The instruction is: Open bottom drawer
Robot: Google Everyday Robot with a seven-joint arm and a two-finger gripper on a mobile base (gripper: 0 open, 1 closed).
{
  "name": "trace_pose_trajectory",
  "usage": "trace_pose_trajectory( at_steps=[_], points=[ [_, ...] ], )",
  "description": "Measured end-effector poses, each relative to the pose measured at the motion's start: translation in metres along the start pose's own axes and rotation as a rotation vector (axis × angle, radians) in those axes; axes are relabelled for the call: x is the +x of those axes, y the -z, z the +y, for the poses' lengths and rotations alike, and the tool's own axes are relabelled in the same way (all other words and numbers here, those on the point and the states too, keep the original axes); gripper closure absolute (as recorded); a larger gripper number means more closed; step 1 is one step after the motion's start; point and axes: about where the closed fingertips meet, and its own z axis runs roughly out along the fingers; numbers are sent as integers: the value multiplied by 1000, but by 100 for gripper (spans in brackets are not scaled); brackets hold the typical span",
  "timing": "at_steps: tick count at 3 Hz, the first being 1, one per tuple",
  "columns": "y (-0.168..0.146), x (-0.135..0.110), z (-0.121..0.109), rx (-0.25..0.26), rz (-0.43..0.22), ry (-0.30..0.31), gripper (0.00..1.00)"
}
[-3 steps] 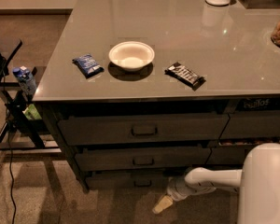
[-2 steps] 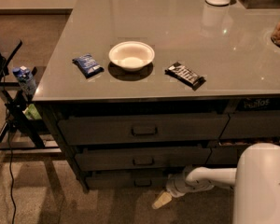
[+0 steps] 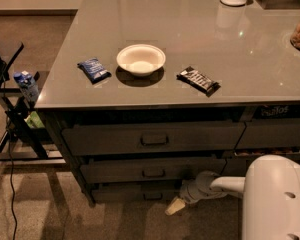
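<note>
Cream end effector (image 3: 174, 207) beside dark-grey bottom drawer (image 3: 124, 193)

End effector (image 3: 174, 206) lies before the bottom drawer (image 3: 124, 193), right of its handle (image 3: 152, 196).

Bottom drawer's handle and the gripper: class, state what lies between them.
Nothing: in the camera view the gripper hangs low, just right of the handle of the bottom drawer, with only bare drawer front and floor between.

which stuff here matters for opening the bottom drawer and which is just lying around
For the job: bottom drawer; gripper, low near the floor, right of that drawer's handle.
Lying about: white bowl, blue packet, dark snack bar on the countertop; top drawer, middle drawer.
</note>
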Motion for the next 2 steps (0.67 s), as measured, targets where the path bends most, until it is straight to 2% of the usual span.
trace_pose_trajectory(
  at_steps=[1, 2],
  points=[
    [-8, 3, -5, -4, 8, 7, 0],
    [-21, 3, -3, -34, 34, 31, 0]
  ],
)
